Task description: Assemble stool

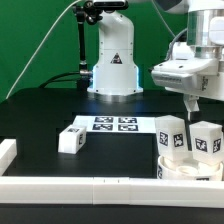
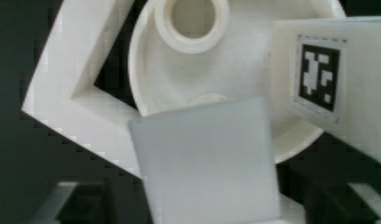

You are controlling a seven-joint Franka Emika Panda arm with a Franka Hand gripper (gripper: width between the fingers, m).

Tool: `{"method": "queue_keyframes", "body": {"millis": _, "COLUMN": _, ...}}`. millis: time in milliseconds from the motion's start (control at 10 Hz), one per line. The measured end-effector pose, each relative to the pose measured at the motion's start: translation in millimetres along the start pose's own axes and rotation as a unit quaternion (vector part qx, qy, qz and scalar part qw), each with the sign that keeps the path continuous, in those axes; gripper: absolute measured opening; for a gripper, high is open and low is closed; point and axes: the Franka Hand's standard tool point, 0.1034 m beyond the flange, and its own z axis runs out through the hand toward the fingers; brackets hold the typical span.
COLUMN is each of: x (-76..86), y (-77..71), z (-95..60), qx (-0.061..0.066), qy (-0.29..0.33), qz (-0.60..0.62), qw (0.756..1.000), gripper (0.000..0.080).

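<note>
A black worktop (image 1: 40,115) fills the scene. Behind it hangs a green curtain (image 1: 30,40). The arm's white base (image 1: 112,65) stands at the far edge, with a thin black post (image 1: 80,50) beside it. A low white rail (image 1: 90,186) runs along the near edge and turns up the edge on the exterior view's left. The marker board (image 1: 113,124) lies flat mid-worktop, in front of the base.

The round seat (image 1: 188,172) rests in the near corner on the exterior view's right, against the rail. Two upright legs stand on it, the first leg (image 1: 172,134) and the second leg (image 1: 207,139) side by side. A lying leg (image 1: 72,138) sits alone, beside the marker board on the exterior view's left.

The gripper (image 1: 191,105) hangs just above the two upright legs. The wrist view shows a pale blurred block (image 2: 205,150) between its fingers, but I cannot tell whether they are clamped on it.
</note>
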Motion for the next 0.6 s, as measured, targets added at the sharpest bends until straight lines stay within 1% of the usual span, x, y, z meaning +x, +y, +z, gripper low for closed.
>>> {"method": "queue_keyframes", "body": {"millis": 100, "x": -0.3, "y": -0.1, "z": 0.0, "qx": 0.0, "qy": 0.0, "qz": 0.0, "qw": 1.0, "gripper": 0.0411}}
{"method": "queue_keyframes", "body": {"millis": 200, "x": -0.4, "y": -0.1, "z": 0.0, "qx": 0.0, "qy": 0.0, "qz": 0.004, "qw": 1.0, "gripper": 0.0331}}
{"method": "queue_keyframes", "body": {"millis": 300, "x": -0.4, "y": -0.1, "z": 0.0, "qx": 0.0, "qy": 0.0, "qz": 0.021, "qw": 1.0, "gripper": 0.0331}}
{"method": "queue_keyframes", "body": {"millis": 400, "x": 0.1, "y": -1.6, "z": 0.2, "qx": 0.008, "qy": 0.001, "qz": 0.057, "qw": 0.998, "gripper": 0.0331}}
{"method": "queue_keyframes", "body": {"millis": 500, "x": -0.3, "y": -2.8, "z": 0.2, "qx": 0.025, "qy": 0.002, "qz": 0.129, "qw": 0.991, "gripper": 0.0331}}
{"method": "queue_keyframes", "body": {"millis": 600, "x": -1.1, "y": -3.1, "z": 0.5, "qx": 0.032, "qy": 0.004, "qz": 0.204, "qw": 0.978, "gripper": 0.0331}}
